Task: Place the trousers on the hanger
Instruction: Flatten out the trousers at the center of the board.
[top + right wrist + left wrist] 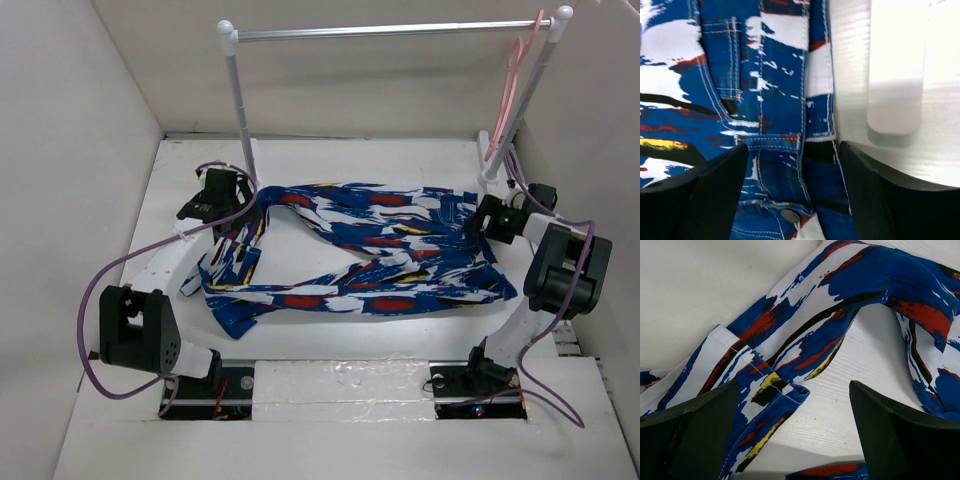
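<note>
The blue printed trousers [360,255] lie rumpled across the white table, waistband to the right, leg ends to the left. The pink hanger [513,85] hangs from the right end of the silver rail. My left gripper [222,200] is open above a leg hem [775,390], with fabric and bare table between its fingers. My right gripper [487,222] is open over the waistband [790,150], its fingers on either side of the buttoned edge. Neither gripper holds anything.
A silver rail [390,32] on white posts [240,110] spans the back of the table. The right post's base [895,75] stands close to my right gripper. White walls enclose the table on three sides.
</note>
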